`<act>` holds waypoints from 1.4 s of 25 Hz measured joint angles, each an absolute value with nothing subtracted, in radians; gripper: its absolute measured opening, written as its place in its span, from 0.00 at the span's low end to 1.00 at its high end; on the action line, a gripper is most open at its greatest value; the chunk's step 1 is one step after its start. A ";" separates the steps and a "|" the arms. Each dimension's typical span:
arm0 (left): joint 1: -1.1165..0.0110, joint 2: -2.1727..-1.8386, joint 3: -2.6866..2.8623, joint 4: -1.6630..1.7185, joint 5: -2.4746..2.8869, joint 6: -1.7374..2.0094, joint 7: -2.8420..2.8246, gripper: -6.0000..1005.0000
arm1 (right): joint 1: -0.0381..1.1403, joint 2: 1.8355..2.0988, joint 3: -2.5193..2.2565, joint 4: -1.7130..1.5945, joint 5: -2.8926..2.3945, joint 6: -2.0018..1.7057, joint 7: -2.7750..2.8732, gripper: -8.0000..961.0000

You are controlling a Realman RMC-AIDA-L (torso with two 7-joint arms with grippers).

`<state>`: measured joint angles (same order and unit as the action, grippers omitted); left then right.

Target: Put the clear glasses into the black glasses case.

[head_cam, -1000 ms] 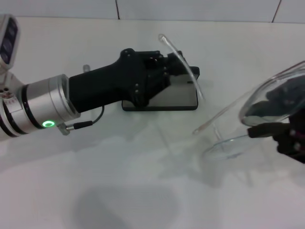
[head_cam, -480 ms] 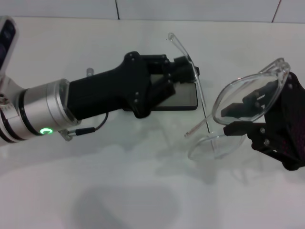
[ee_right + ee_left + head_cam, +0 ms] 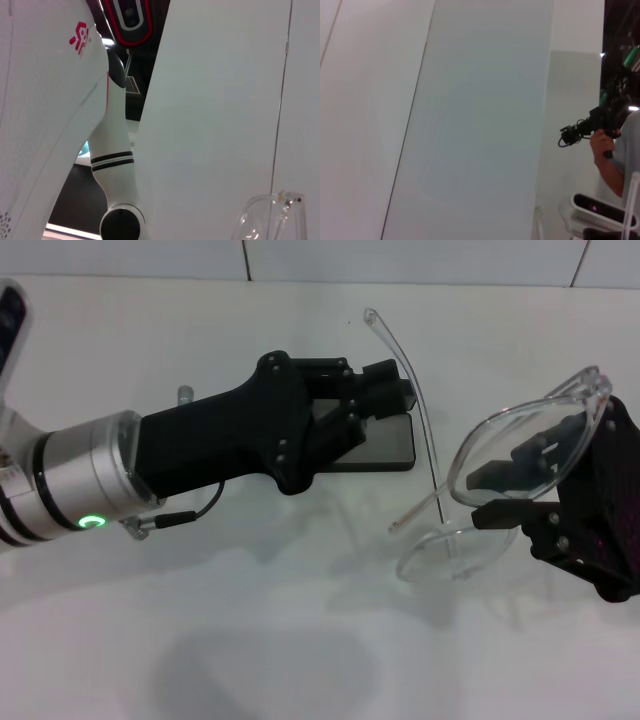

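You are looking down at a plain white table (image 3: pixel 250 620) with a tiled white wall along its far edge. Near the far middle of the table lies the black glasses case (image 3: pixel 385 445), flat on the surface, and most of it is hidden under your left gripper (image 3: pixel 375 398). That gripper reaches in from the left on its silver and black arm, with its dark fingers (image 3: pixel 385 380) bunched over the case's far side; they are high above the case, closed on one clear arm of the glasses, and the left wrist view shows only wall panels, a person standing with a camera rig and part of the clear glasses. Your right gripper (image 3: pixel 545 475) sits at the right edge of the table, well apart from the case, and it is clamped on the clear glasses (image 3: pixel 500 475), gripping them at the lens, with black fingers showing through the transparent plastic. The glasses are held above the table, tilted, with the lens facing up and toward the left. One clear arm (image 3: pixel 405 370) sweeps away toward the far side, passing just beside the case's right end; the other points down toward the table. The right wrist view catches only a corner of the clear frame (image 3: pixel 270 215) against the white wall.
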<state>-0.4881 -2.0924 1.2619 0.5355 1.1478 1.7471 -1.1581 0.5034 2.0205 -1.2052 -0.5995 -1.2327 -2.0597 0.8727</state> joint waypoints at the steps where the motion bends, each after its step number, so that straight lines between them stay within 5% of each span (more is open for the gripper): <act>1: -0.485 -2.092 1.264 0.538 1.146 1.753 -1.158 0.12 | 0.505 2.020 -1.205 -0.599 -1.233 -2.059 0.873 0.12; 35: -0.496 -2.094 1.305 0.551 1.124 1.725 -1.161 0.12 | 0.528 2.023 -1.311 -0.602 -1.209 -1.976 0.874 0.12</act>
